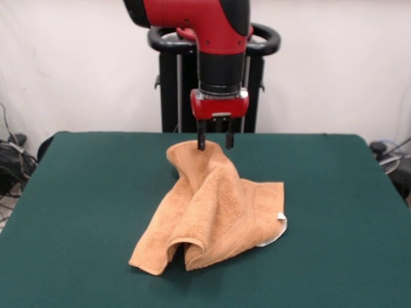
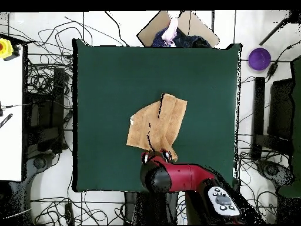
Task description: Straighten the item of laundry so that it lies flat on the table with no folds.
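Orange-tan towel [image 1: 215, 215]: mid tabletop [image 1: 83, 205], crumpled, folded, one corner lifted.
Long axis: runs from lifted far corner to near edge, front view.
Jaws: gripper [image 1: 215, 142] open at the lifted corner.

Front view: camera set across the table [image 1: 77, 212] from the robot, slightly above table height, looking along the surface toward a white wall; close framing cuts off the near table edge. Overhead view: camera high above, looking straight down, wide enough to take in the whole table and surrounding floor. Both views share the table and towel [image 1: 212, 212].
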You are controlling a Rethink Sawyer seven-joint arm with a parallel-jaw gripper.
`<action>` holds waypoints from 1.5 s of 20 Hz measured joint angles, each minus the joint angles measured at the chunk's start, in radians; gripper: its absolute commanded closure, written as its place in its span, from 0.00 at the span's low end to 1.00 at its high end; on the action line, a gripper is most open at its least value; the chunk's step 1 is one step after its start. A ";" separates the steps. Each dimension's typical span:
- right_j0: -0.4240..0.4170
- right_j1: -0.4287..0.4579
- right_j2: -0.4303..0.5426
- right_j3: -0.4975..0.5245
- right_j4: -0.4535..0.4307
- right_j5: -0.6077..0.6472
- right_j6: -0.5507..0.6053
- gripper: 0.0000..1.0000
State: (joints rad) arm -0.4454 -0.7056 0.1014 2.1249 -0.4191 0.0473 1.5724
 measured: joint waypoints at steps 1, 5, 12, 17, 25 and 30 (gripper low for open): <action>0.000 0.000 0.000 0.000 0.000 0.000 0.000 0.00; 0.000 0.000 0.000 0.000 0.000 0.000 0.000 0.00; 0.000 0.000 0.000 0.000 0.000 0.000 0.000 0.00; 0.005 -0.001 0.000 0.000 0.005 0.001 0.000 0.00; 0.021 -0.016 0.000 -0.013 0.040 0.049 0.000 0.00; 0.031 -0.044 0.000 -0.055 0.074 0.147 0.000 0.00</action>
State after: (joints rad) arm -0.4140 -0.7498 0.1013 2.0700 -0.3454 0.1941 1.5724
